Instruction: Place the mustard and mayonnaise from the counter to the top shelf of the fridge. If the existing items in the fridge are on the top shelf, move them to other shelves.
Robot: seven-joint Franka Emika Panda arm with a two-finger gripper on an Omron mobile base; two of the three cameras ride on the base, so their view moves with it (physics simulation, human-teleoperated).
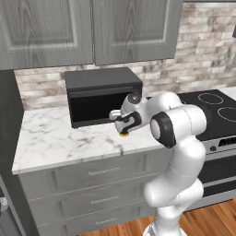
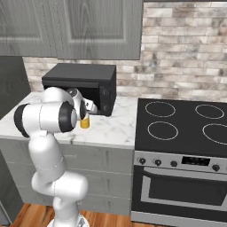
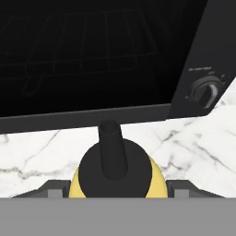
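**Arm bent low over the mustard in front of the microwave**

From the left base view, the white arm folds down over the marble desk (image 1: 60, 138), its gripper (image 1: 123, 130) pointed at the slab just in front of the black microwave (image 1: 102, 96). A sliver of yellow, the mustard (image 1: 123, 134), peeks out under the hand, standing on the desk near its front edge. Grey drawers sit below, grey cabinets above, and a black stovetop (image 1: 214, 110) lies off to the right.

From the right base view, the mustard (image 2: 84, 122) shows more plainly as a small yellow bottle upright on the desk (image 2: 111, 131), just beside the microwave (image 2: 82, 86) and tucked under the arm's wrist. The gripper (image 2: 85, 111) is right on top of it. The stove and oven (image 2: 181, 150) stand to the right of the desk.

From the hand view, the mustard (image 3: 115, 173) sits dead centre, dark pointed nozzle rising toward the camera, yellow shoulders showing on either side. The fingers (image 3: 54, 188) flank the bottle left and right, close against its sides; whether they actually press it or stand a hair off I cannot tell from here. Behind it are the microwave door and a dial (image 3: 203, 92).
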